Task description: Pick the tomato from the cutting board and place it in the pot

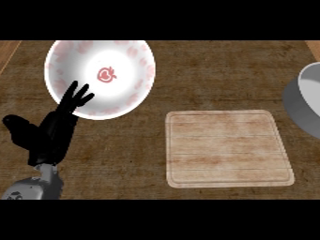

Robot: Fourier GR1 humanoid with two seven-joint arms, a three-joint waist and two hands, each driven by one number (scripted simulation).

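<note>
A pale wooden cutting board [227, 148] lies right of centre with nothing on it. No tomato shows anywhere in the head view. The grey pot [317, 101] stands at the right edge, partly cut off, its inside only partly in view. My left hand [53, 131] is at the lower left, open, fingers straight and pointing up toward the plate's lower rim. My right hand does not show.
A white plate [100, 77] with pink marks and a small red motif at its centre lies at the upper left. The counter's top is dark brown, with lighter wood strips at the far left and upper right corners.
</note>
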